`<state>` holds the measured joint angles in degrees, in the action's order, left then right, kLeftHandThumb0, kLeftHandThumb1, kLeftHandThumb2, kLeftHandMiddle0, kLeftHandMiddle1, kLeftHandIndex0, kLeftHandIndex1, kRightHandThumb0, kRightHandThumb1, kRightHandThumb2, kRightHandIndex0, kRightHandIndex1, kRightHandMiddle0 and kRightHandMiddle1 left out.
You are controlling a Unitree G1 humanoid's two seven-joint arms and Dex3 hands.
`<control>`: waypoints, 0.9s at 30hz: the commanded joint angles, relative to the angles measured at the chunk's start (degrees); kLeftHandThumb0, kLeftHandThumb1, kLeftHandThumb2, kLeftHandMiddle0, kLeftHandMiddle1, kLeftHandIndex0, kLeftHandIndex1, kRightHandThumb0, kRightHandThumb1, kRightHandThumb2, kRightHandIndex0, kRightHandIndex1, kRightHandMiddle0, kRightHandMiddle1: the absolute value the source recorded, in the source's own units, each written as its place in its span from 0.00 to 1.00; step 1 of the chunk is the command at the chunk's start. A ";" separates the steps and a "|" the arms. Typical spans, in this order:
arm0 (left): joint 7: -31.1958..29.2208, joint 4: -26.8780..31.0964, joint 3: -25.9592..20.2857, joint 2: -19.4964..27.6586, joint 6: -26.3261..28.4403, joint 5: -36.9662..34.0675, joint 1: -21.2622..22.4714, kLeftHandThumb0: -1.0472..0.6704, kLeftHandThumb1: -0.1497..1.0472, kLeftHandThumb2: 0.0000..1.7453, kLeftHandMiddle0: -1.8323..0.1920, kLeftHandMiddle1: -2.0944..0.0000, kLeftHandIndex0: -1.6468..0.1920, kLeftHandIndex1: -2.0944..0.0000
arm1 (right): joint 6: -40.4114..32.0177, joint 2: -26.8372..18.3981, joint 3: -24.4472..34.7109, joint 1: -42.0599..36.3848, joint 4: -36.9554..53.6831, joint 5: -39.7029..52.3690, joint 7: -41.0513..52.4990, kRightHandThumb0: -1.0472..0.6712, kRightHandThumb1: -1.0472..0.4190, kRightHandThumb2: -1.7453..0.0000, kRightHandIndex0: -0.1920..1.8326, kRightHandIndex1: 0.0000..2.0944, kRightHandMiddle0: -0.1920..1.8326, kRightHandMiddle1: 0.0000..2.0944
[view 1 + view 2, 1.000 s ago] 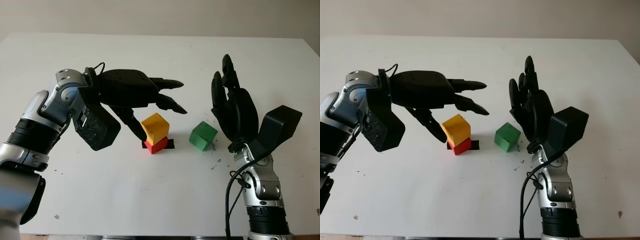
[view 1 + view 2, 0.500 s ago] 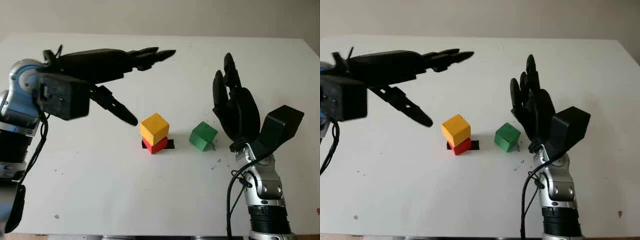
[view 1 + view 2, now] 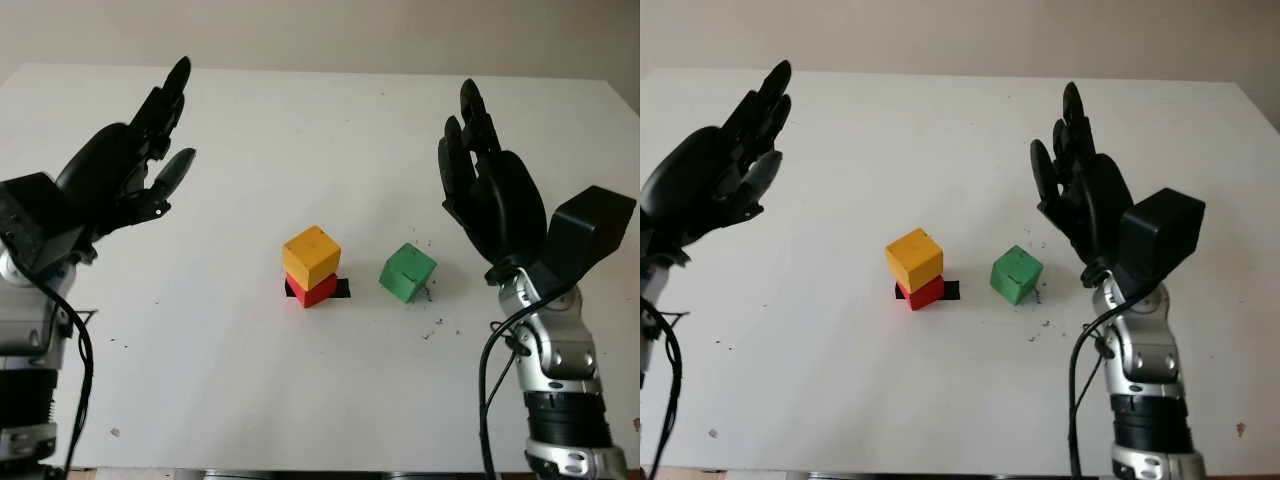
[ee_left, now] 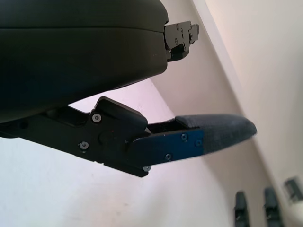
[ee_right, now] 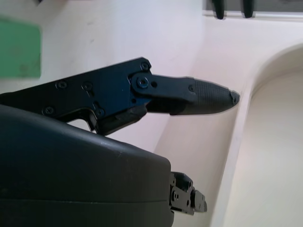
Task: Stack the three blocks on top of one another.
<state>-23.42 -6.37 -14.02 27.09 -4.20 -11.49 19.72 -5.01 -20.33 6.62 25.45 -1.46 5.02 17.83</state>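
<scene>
The left hand point(image 3: 120, 180) is raised above the counter's point(image 3: 300, 400) left side, open and holding nothing, well apart from the blocks. At the centre the yellow block point(image 3: 311, 256) sits on the red block point(image 3: 313, 290), two tiers done. Just beside them lies the green block point(image 3: 407, 272), with bare counter around it. The right hand point(image 3: 490, 190), open and empty, hovers nearest it, likely the one to grasp.

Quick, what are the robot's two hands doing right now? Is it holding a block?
Left hand: open, holding nothing, raised over the table's left side.
Right hand: open, holding nothing, raised just right of the green block.
</scene>
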 commanded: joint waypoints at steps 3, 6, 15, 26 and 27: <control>3.46 0.79 -1.13 -3.74 -2.03 -0.33 -4.78 0.16 1.00 0.36 1.00 1.00 1.00 1.00 | 3.55 -7.20 0.06 4.39 -3.76 -0.88 6.46 0.18 0.00 0.81 0.08 0.04 0.11 0.05; 4.54 1.08 -0.86 -5.38 -2.29 -0.52 -6.42 0.16 1.00 0.37 1.00 1.00 1.00 1.00 | 4.46 -10.21 0.24 7.19 -6.78 -0.14 10.88 0.18 0.00 0.91 0.10 0.04 0.14 0.05; 6.69 2.19 1.04 -8.09 -0.92 0.56 -7.45 0.16 1.00 0.40 1.00 1.00 1.00 1.00 | 8.05 -21.78 -6.24 15.76 -10.35 -9.42 22.17 0.23 0.13 0.99 0.14 0.04 0.20 0.06; 6.59 1.03 2.01 -9.68 -0.98 -0.32 -5.19 0.15 1.00 0.41 1.00 1.00 1.00 1.00 | 31.72 -30.30 -14.91 15.11 -9.28 -29.75 19.16 0.19 0.13 0.97 0.15 0.03 0.24 0.05; 6.70 1.14 2.12 -9.75 -0.96 -0.20 -5.07 0.15 1.00 0.41 1.00 1.00 1.00 1.00 | 33.00 -30.49 -15.19 14.90 -9.32 -30.68 18.68 0.19 0.13 0.97 0.15 0.03 0.24 0.05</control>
<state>-16.72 -5.48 -12.20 17.64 -5.16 -11.51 13.67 26.76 -49.61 -8.29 40.80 -11.23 -24.90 37.16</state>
